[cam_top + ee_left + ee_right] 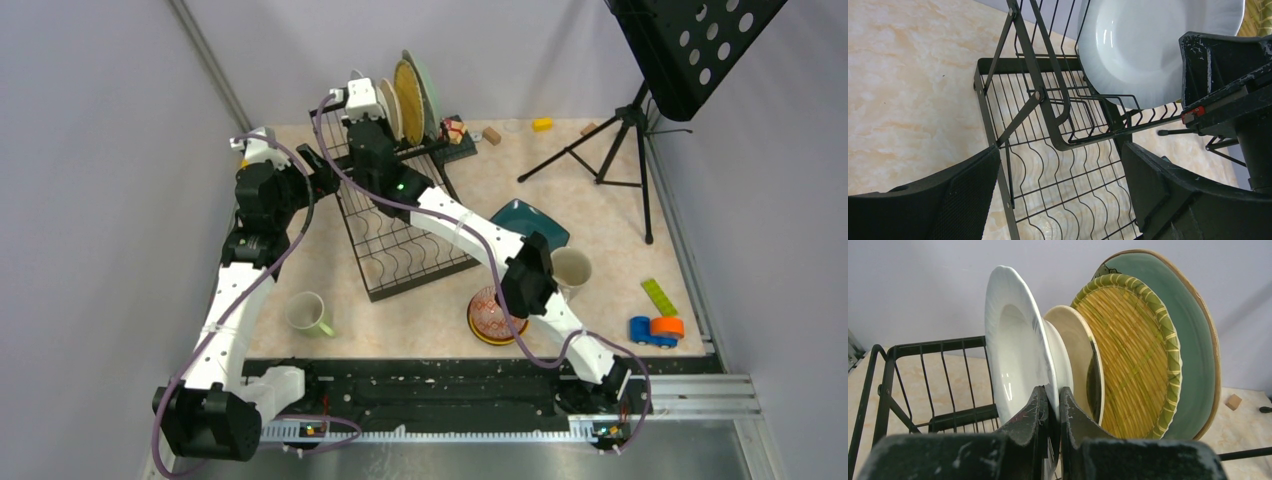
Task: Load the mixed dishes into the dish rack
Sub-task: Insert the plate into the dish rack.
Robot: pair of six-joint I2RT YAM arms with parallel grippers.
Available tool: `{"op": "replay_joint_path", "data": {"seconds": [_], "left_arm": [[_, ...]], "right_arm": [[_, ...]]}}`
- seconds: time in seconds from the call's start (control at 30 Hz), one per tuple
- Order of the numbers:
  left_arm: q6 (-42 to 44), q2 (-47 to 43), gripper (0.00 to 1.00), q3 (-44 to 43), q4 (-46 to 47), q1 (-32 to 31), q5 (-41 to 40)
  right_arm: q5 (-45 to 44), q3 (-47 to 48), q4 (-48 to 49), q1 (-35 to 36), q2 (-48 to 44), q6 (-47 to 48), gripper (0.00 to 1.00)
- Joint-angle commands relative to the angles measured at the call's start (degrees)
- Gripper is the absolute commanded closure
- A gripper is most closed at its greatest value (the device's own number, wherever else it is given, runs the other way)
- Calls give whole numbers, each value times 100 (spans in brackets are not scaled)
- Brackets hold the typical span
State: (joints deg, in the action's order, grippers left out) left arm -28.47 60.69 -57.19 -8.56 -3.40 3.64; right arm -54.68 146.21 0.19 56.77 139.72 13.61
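In the raised upper section of the dish rack, at upper middle of the top view, four plates on edge in one row. In the right wrist view, from left to right: white plate, cream plate, straw-patterned plate, pale teal plate. At bottom centre of the same view, right gripper, fingers pressed together on the lower rim of the white plate. Low in the left wrist view, left gripper, fingers wide apart, facing the left side of the rack, with the wavy wires of the flat tray seen between them.

Outside the rack, on the table: dark teal plate right of centre in the top view and cream mug just beside it. Lower down, red-patterned bowl, partly hidden behind the right arm. At lower left, green mug. Near the right edge, toy car and green block. At upper right, black music stand.
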Motion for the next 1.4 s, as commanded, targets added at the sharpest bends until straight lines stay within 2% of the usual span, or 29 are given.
{"op": "replay_joint_path", "data": {"seconds": [0.0,0.1,0.23,0.33,0.9,1.17,1.37], "left_arm": [[8,12,5,6,284,41,20],[4,13,5,30,284,41,23],[-1,-2,5,65,287,41,38],[-1,-28,5,89,276,41,6],[10,-4,5,45,251,41,7],[19,-5,5,24,226,41,23],[62,-54,5,7,166,41,-16]], "right_arm": [[500,-33,17,-34,-575,-437,96],[599,-32,-10,-34,-647,-517,92],[750,-31,-273,-31,-752,-601,70],[866,-31,-360,-31,-832,-671,61],[1248,-84,-615,-50,-1253,-904,60],[1499,-602,-602,-148,-1751,-1208,59],[1788,-601,-853,-158,-1923,-1396,58]]}}
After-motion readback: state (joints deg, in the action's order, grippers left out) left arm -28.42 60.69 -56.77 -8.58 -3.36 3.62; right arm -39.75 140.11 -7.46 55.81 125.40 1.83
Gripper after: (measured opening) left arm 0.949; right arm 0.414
